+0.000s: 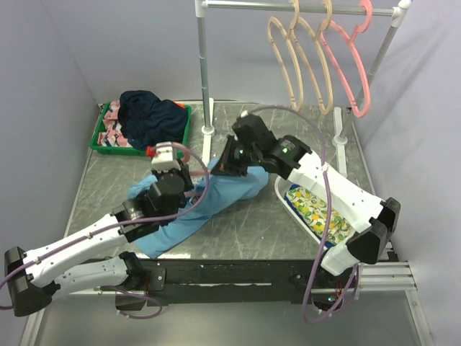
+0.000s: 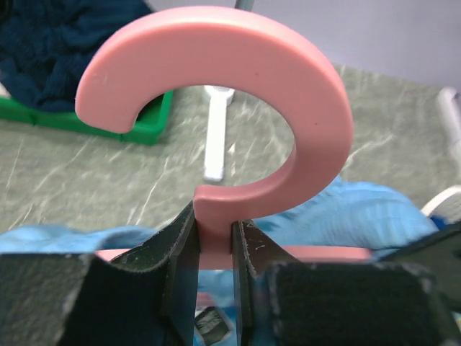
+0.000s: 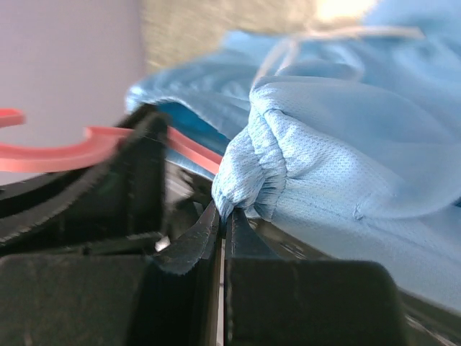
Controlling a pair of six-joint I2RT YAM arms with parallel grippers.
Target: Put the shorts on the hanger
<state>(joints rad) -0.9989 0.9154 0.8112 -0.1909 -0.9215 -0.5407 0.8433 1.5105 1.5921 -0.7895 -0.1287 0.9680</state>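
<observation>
The sky-blue shorts (image 1: 209, 205) lie on the table between the arms. My left gripper (image 1: 167, 167) is shut on the neck of a pink hanger, just below its hook (image 1: 151, 151). In the left wrist view the hook (image 2: 317, 86) rises from between the jaws of the left gripper (image 2: 215, 231), and the shorts (image 2: 360, 216) lie behind it. My right gripper (image 1: 230, 162) is shut on a bunched edge of the shorts (image 3: 346, 130). In the right wrist view the right gripper (image 3: 223, 216) pinches that fold, and a pink hanger bar (image 3: 65, 155) runs at the left, under the fabric.
A green bin (image 1: 97, 140) at the back left holds a dark navy garment (image 1: 151, 115). A white basket (image 1: 282, 198) on the right holds lemon-print cloth (image 1: 320, 209). The rack (image 1: 205, 72) at the back carries tan hangers (image 1: 295, 65) and another pink hanger (image 1: 349, 68).
</observation>
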